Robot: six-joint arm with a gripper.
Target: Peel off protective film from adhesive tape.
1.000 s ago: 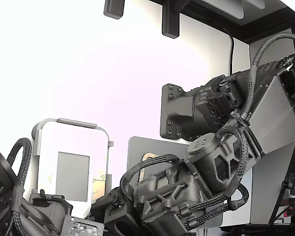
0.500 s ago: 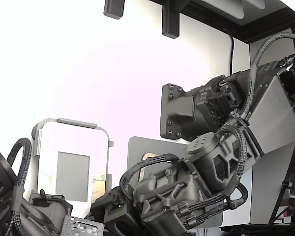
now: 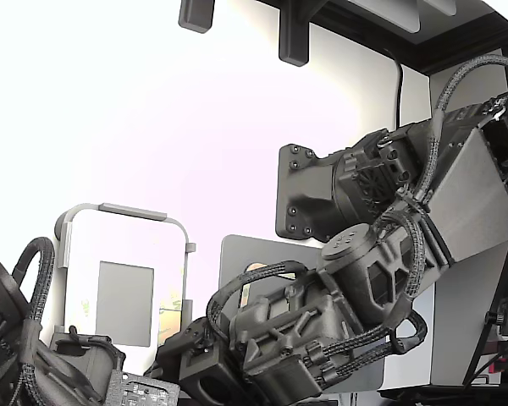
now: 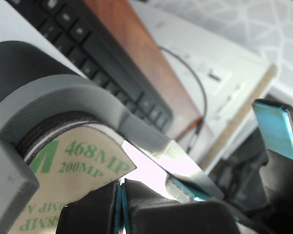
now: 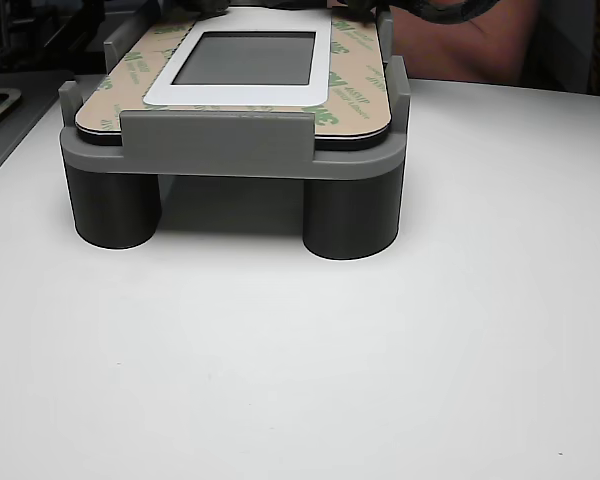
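Note:
In the wrist view the protective film (image 4: 80, 168) is a glossy cream sheet printed with green "468MP 200MP". One corner is lifted off the grey fixture (image 4: 63, 100). My gripper (image 4: 121, 189) is shut, its blue-lined pads pressed together on the film's lower edge. In the exterior view the gripper (image 3: 195, 359) sits low beside the white panel (image 3: 123, 292), by the cream film strip (image 3: 173, 311); its fingertips are hidden there. The other view shows the panel on the fixture (image 5: 215, 140) with green-printed film (image 5: 358, 75) along its border.
Another dark finger with a blue pad (image 4: 276, 129) stands apart from mine in the wrist view. Behind the fixture lie a black keyboard (image 4: 88, 44), a brown surface (image 4: 132, 53) and a thin cable (image 4: 198, 85). A second arm (image 3: 17, 355) is at the exterior view's lower left.
The arm's wrist and gripper body have shifted slightly up in the exterior view. The fixture and panel have not moved.

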